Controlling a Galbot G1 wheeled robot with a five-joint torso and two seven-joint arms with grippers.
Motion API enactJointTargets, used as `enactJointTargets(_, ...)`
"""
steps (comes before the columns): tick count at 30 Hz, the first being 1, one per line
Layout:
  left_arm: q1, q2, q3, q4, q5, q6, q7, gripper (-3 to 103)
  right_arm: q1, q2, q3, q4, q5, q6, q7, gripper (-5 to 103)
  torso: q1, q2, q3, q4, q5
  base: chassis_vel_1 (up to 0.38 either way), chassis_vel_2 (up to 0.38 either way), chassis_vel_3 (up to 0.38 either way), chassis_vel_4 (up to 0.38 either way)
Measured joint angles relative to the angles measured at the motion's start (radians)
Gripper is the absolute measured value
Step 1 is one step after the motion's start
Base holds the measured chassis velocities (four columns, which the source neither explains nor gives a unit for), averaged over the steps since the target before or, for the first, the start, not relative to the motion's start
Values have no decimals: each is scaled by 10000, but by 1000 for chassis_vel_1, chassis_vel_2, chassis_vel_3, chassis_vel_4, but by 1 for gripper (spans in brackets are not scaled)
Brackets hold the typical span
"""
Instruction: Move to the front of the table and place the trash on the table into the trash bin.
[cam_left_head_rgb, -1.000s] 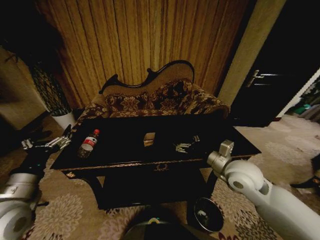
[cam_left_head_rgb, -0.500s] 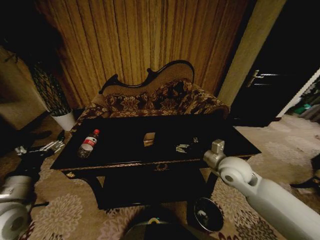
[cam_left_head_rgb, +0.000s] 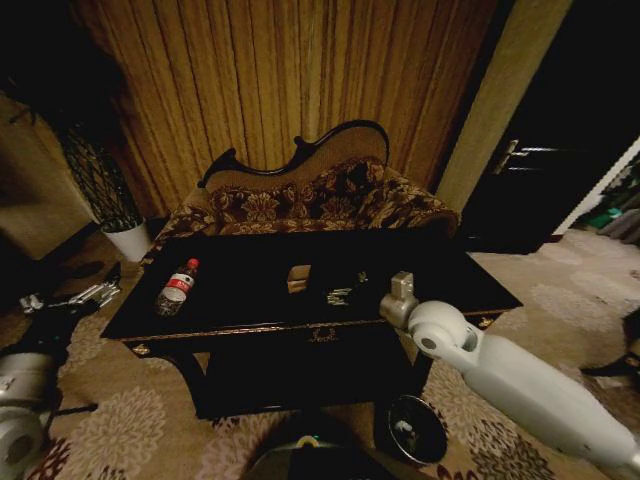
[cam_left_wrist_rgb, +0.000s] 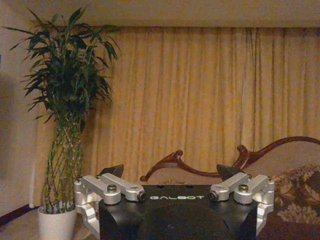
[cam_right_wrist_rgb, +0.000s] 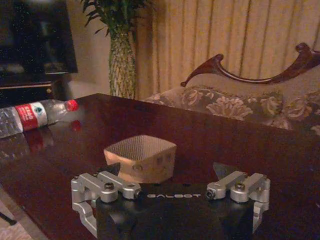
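Facing the right pincer (cam_right_wrist_rgb: 170, 172), wrist view reveals the tan box's (cam_right_wrist_rgb: 140, 157) open top.

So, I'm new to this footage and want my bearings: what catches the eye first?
The right gripper reaches over the glossy black table, open, facing the small tan box. A clear plastic bottle with red cap lies near the table's left end, and the left gripper hangs open off that end.

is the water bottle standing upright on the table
No, the bottle lies on its side on the table, with its red cap pointing toward the back edge of the tabletop.
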Motion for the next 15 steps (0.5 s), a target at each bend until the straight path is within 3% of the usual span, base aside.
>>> enactJointTargets(9,-12,-52,23,-79,16,34,-6,100,1563,243,-1315,-129,846,-257,407,100,0,0,0,-1,-2,0,0,0,0)
enactJointTargets(15,-9,-75,43,-148,30,42,-7,100,2637,705,-2203,-322,1609,-629,1222,100,0,0,0,0,-1,0,0,0,0)
